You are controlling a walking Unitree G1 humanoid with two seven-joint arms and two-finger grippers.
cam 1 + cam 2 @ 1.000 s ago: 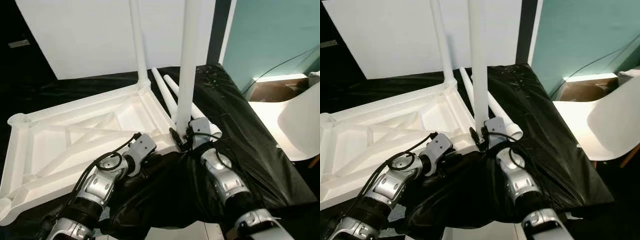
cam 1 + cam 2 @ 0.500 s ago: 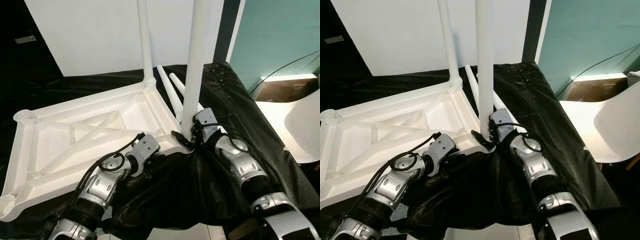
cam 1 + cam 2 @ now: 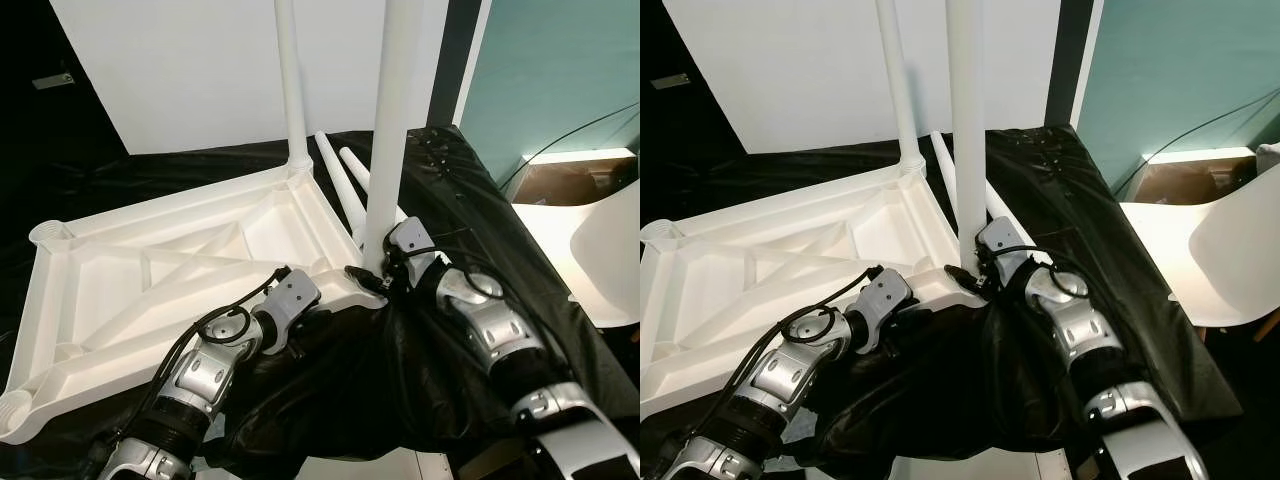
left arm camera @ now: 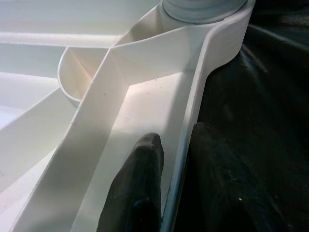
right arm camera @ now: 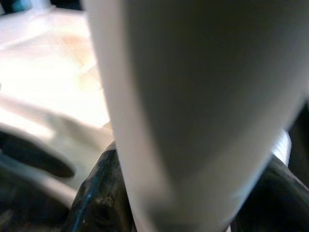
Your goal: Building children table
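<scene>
Black plastic sheeting (image 3: 470, 215) under inverted white ribbed plastic tabletop (image 3: 150, 285). Right gripper (image 3: 978, 268) clamped on upright white tapered leg (image 3: 390, 150) at near corner socket, presumably for screwing in. Left gripper (image 4: 176, 159) pinching tabletop's near rim, steadying it.

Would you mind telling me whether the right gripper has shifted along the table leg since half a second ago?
No. The right gripper still clamps the base of the near upright leg, right at the tabletop's corner socket, the same spot as before.
</scene>
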